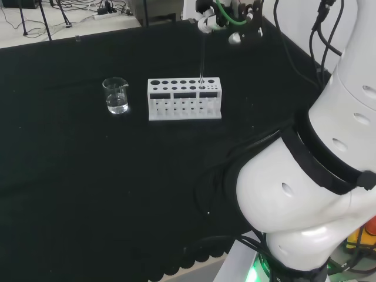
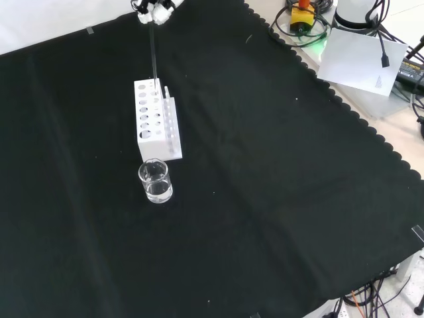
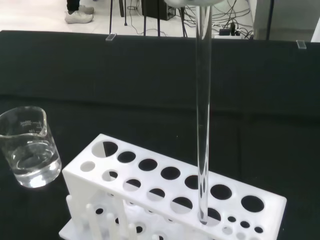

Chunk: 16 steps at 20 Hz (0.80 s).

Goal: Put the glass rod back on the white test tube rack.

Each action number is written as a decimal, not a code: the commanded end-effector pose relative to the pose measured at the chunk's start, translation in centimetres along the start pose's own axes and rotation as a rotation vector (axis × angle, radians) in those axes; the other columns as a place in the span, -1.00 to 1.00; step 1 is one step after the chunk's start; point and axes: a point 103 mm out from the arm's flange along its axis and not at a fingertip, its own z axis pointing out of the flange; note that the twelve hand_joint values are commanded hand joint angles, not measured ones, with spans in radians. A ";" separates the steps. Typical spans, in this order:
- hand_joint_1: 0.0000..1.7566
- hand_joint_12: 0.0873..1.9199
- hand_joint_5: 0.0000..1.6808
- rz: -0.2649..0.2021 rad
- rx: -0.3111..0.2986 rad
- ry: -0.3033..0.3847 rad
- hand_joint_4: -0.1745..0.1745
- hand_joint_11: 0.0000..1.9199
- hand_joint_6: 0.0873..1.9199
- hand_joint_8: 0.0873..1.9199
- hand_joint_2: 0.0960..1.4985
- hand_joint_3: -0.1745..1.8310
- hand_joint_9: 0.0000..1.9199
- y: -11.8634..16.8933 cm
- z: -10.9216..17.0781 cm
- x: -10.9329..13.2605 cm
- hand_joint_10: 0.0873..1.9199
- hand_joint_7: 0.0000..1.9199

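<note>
**Lower the rod straight into the rack hole**

Your hand (image 1: 207,22) is high above the bench (image 1: 88,176), at the far end of the rack in the front view, and its fingers (image 2: 154,12) are curled round the top of the glass rod (image 3: 202,125). The rod hangs upright. In the wrist view its lower tip is already inside one of the holes in the top plate of the white rack (image 1: 184,98), in the row nearer the camera and toward the end with the small holes. In the head view that is the right end of the rack.

So the step in hand looks like the final lowering. Keep the rod vertical and bring it down along its own line, so it does not lever against the rim of the hole or tip the rack. I cannot tell whether the tip has reached the lower plate yet, so go down slowly until it is seated. Only then uncurl your fingers, and lift straight up so you do not drag the rod back out.

The beaker (image 1: 116,96), partly filled with clear liquid, stands apart from the rack's other end, out of your path.
</note>
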 end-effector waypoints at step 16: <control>0.44 -0.12 0.10 -0.009 0.097 0.015 -1.00 0.63 -0.25 0.37 0.50 -0.83 0.71 0.9 5.5 -0.4 -0.15 0.00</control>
